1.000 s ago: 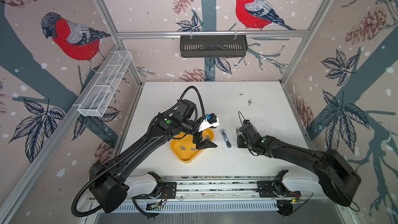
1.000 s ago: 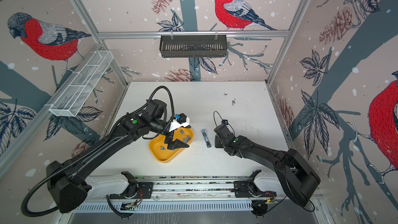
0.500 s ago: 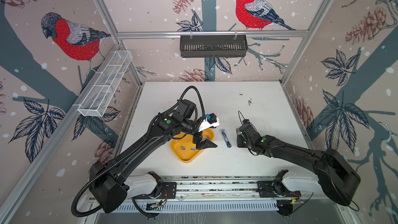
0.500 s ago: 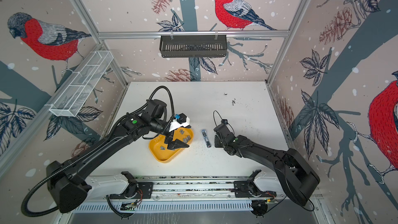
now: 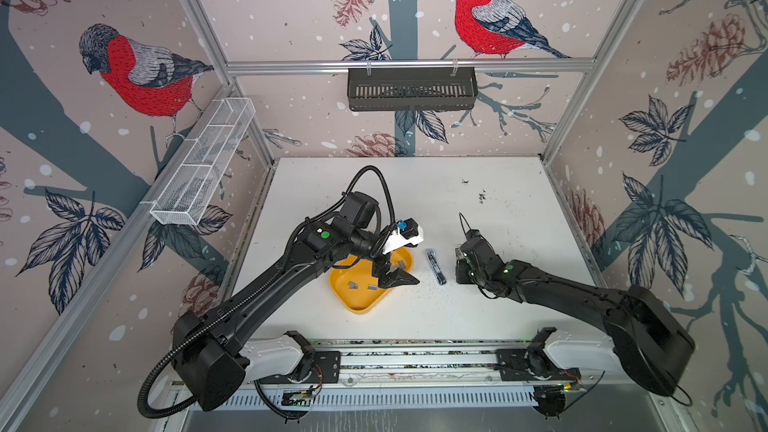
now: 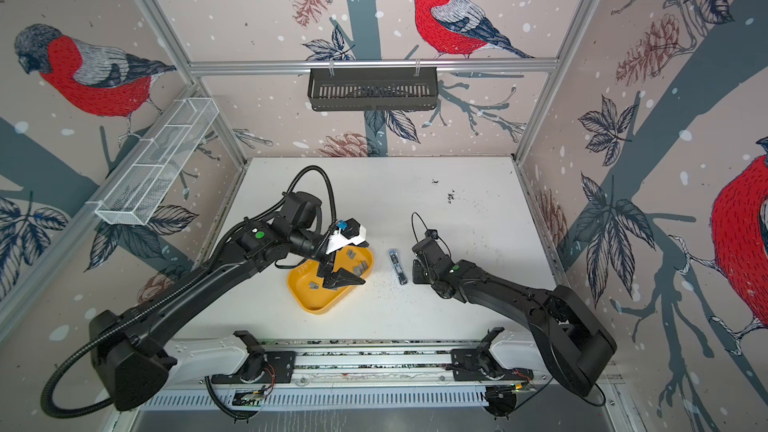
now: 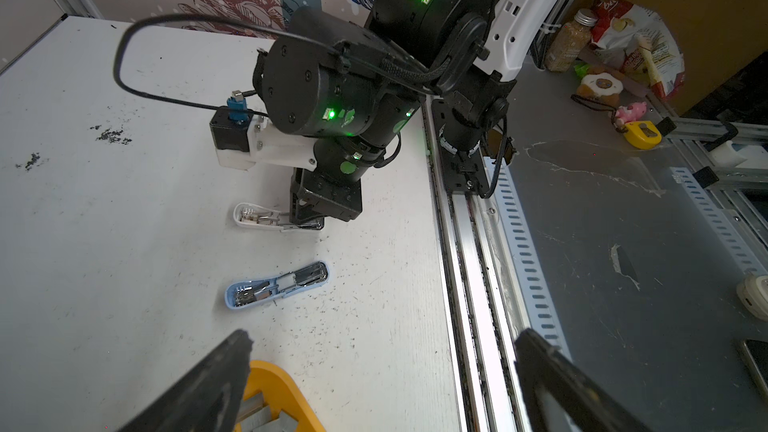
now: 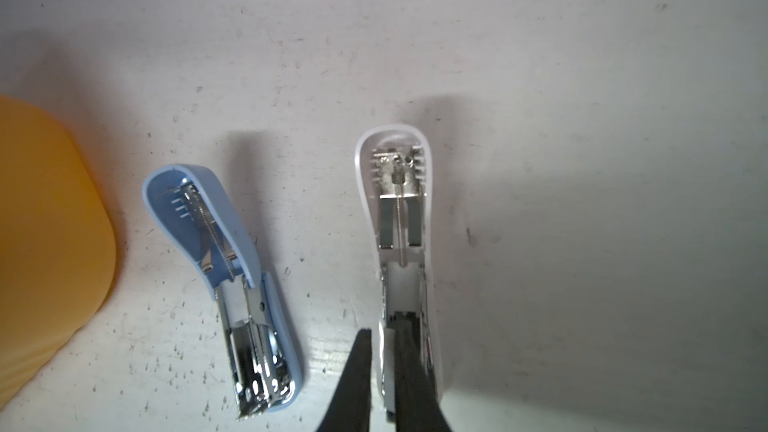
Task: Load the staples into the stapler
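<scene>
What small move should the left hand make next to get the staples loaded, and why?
Probably lower the left hand into the yellow tray and close on one strip of the staples. It hangs open above them, holding nothing, while the right hand pinches a side wall of the white stapler, which lies open, seemingly ready to be filled.

DESK: Colours on the worktop?
PHOTOGRAPHER: White, flecked with dark specks. Yellow tray, grey staples, a pale-blue stapler and a white stapler, both silver inside.
DESK: The walls?
PHOTOGRAPHER: Pinkish-beige, printed with red-breasted grey birds, pine cones and blue-grey branches.
</scene>
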Robot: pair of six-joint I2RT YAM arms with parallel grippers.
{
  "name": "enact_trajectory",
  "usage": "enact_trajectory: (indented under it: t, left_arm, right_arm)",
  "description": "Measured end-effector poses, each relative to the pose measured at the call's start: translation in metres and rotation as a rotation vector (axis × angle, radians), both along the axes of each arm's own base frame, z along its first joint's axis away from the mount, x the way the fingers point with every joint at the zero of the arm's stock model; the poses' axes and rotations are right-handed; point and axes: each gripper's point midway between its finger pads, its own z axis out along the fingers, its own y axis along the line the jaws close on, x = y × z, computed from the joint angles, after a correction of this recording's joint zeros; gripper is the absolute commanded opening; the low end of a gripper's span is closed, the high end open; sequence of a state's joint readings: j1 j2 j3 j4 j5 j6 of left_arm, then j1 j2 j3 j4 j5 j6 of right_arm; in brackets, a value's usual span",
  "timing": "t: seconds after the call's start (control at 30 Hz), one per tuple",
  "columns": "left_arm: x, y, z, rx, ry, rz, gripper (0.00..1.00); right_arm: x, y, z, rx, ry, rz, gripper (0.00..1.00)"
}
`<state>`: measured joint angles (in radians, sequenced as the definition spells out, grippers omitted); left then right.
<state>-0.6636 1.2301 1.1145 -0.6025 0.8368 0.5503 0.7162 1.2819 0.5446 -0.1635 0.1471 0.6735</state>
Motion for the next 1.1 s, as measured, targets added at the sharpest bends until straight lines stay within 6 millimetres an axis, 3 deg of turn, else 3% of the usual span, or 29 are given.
enact_trajectory:
  t: [0.67,1.1]
  left_arm:
    - [0.0000,0.0000,0.0002,0.000,0.000,0.000,0.99]
    - [-0.0001,-0.0001,0.0002,-0.001,0.000,-0.001,0.99]
  right_arm:
    - [0.0000,0.0000,-0.0065,-0.020,0.012,0.016,0.11]
    - [0.0031,0.0041,0.0033,0.013,-0.015,0.022,0.08]
